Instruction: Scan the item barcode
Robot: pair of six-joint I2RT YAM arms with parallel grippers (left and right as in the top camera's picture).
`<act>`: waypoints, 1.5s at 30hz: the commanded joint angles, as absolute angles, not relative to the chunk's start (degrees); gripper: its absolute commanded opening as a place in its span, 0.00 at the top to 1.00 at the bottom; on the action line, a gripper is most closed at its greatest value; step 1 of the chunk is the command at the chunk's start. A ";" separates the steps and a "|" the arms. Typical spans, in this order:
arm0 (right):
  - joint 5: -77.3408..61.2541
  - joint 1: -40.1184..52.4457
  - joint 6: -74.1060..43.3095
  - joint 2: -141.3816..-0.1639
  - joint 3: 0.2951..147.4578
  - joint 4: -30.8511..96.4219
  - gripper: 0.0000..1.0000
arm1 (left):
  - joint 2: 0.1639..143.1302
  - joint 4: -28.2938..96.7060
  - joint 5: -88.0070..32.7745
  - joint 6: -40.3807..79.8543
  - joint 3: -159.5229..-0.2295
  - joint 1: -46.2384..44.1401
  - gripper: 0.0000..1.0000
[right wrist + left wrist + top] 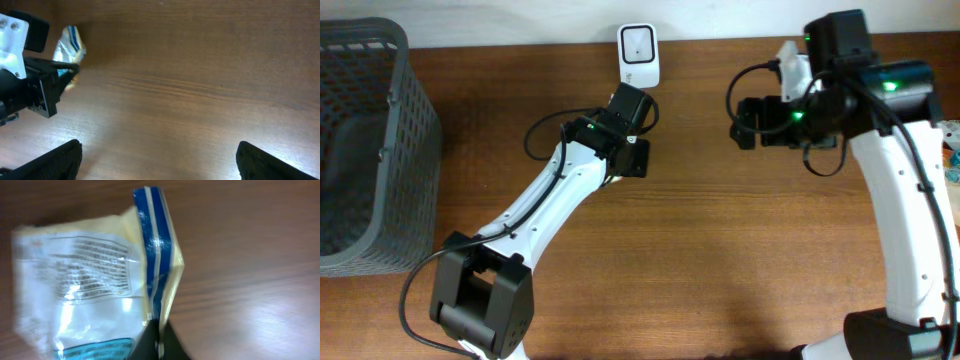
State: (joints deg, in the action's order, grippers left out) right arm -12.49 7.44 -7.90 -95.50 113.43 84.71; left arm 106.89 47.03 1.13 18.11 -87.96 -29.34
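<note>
Seemingly to present its barcode, the left hand point(156, 339) pinches a packet point(85, 275) near the scanner point(639, 52); the right hand point(159, 165) is spread, empty.

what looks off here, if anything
Only the packet pinched at its edge by the left gripper: it is crumpled, its printed side creased and shiny with glare. Nothing looks spilled or torn.
</note>
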 commanded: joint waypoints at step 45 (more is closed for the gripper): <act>-32.16 24.40 -27.22 -140.73 112.53 56.77 0.96 | 105.14 69.32 11.33 18.83 -100.97 -1.69 0.14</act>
State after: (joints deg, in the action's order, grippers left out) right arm -33.98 24.32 -26.46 -138.52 113.19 55.44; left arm 105.86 69.23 11.42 19.09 -100.77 -1.83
